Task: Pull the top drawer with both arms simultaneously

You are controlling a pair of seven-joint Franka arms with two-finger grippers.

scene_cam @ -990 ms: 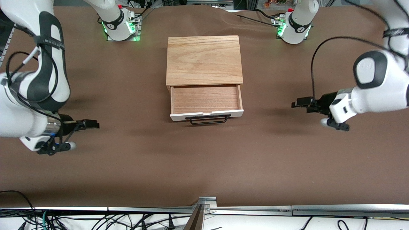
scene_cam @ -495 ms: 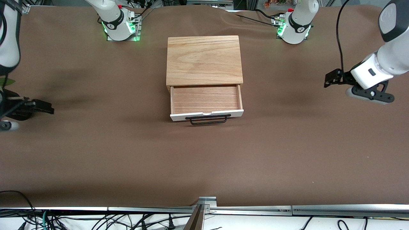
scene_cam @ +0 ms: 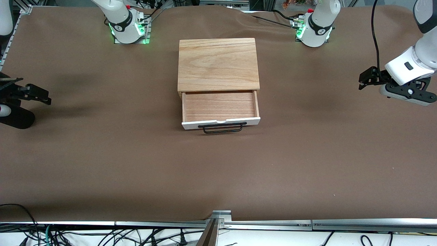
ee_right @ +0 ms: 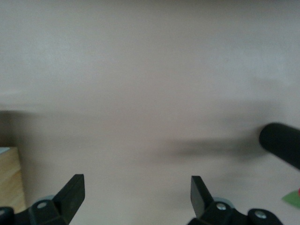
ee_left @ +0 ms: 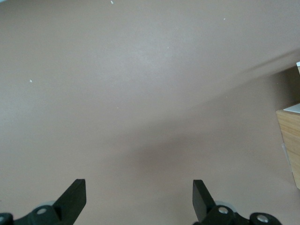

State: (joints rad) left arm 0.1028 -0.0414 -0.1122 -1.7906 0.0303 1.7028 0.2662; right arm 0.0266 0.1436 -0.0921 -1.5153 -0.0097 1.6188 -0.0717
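The top drawer (scene_cam: pixel 220 106) stands pulled out of the oak-topped box (scene_cam: pixel 217 64) at mid table. Its reddish-brown inside is bare, and its white front with the black bar handle (scene_cam: pixel 222 127) faces the front camera. My left gripper (scene_cam: pixel 366 78) is open and empty, up over the brown cloth at the left arm's end of the table. Its wrist view shows both fingertips (ee_left: pixel 75 197) wide apart over cloth, with a corner of the box (ee_left: pixel 291 140) at the edge. My right gripper (scene_cam: pixel 37 94) is open and empty over the right arm's end, its fingertips (ee_right: pixel 72 190) wide apart.
Brown cloth (scene_cam: pixel 218 171) covers the table. The two arm bases (scene_cam: pixel 127 25) (scene_cam: pixel 314 29) stand beside the box at the edge farthest from the front camera. A metal rail (scene_cam: pixel 218 223) and loose cables run along the nearest edge.
Both arms have swung up and outward from either side of the drawer toward the table's ends. The drawer has stayed pulled out and has not moved.
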